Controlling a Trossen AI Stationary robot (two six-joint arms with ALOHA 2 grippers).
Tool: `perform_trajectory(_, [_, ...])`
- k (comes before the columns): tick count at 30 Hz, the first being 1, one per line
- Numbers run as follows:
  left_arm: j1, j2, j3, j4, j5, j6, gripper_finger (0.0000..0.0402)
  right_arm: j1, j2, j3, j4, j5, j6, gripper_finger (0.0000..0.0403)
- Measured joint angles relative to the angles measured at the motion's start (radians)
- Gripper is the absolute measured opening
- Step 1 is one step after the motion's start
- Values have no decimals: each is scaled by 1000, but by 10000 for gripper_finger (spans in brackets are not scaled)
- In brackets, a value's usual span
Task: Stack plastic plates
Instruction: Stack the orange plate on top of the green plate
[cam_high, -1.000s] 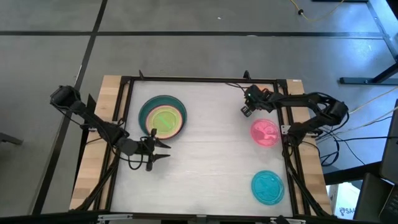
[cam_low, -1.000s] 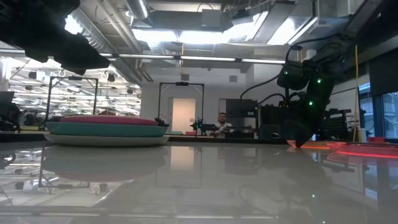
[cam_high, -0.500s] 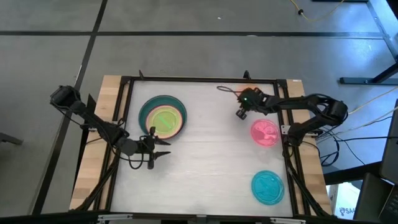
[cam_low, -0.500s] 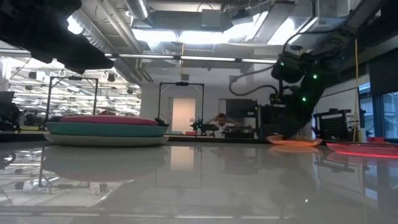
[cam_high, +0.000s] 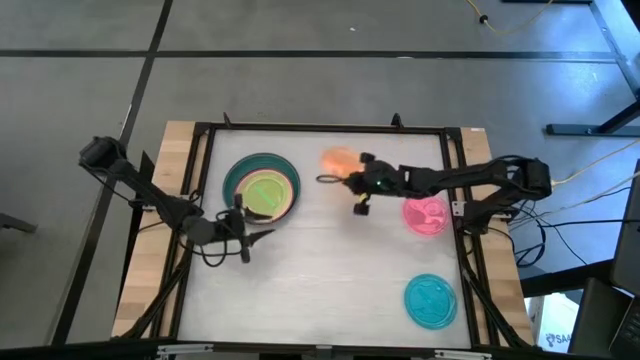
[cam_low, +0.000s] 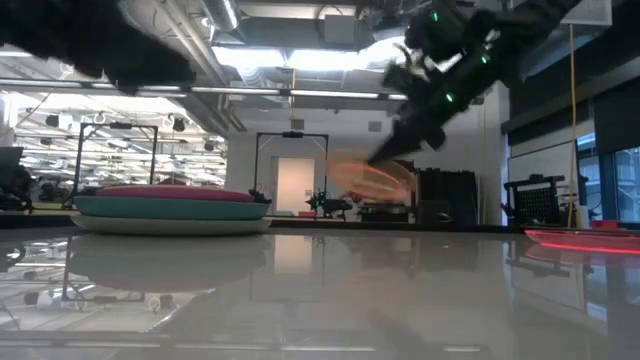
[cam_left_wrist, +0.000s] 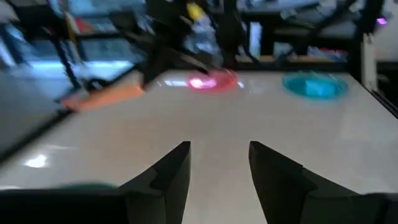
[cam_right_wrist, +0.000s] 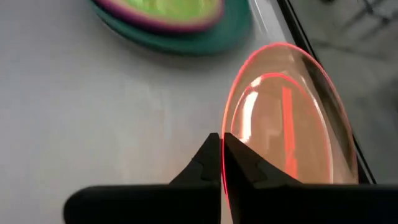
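Observation:
A stack of plastic plates (cam_high: 262, 188) rests on the table's far left, a green plate on top; it also shows in the low view (cam_low: 170, 210). My right gripper (cam_high: 348, 176) is shut on an orange plate (cam_high: 338, 160), held in the air right of the stack (cam_right_wrist: 174, 18). A magenta plate (cam_high: 426, 214) and a cyan plate (cam_high: 431, 300) lie flat on the table's right side. My left gripper (cam_high: 260, 236) hovers open just near of the stack, nothing between its fingers (cam_left_wrist: 217, 168). My right gripper pinches the orange plate's rim (cam_right_wrist: 222, 146) between its two fingers, one on each face. The fingers reach in from the table's right, pointing left. The plate (cam_low: 370, 180) is lifted clear of the table and tilted, sticking out beyond the fingertips.
A dark frame (cam_high: 320, 128) runs around the white table top. Bare table lies between the stack and the two plates on the right. Beyond the table the room shows racks and a doorway (cam_low: 293, 185).
My right gripper has shut on the orange plate at the table's far right, lifted it and carried it left toward the stack. The plate has gone from lying on the table to hanging tilted in the air.

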Motion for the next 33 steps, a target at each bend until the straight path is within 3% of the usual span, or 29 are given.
perform_trajectory(8, [0,-177,17,-34,-183,172,157,92,200,229,51,-35,-80,1])
perform_trajectory(15, [0,-194,17,-171,-172,70,157,116,407,463,54,-95,-136,1])
perform_trajectory(22, [0,-178,17,-183,-173,41,157,116,589,662,66,-146,-135,1])
perform_trajectory(33, [0,-178,17,-193,-313,8,157,114,642,724,65,-166,-128,1])
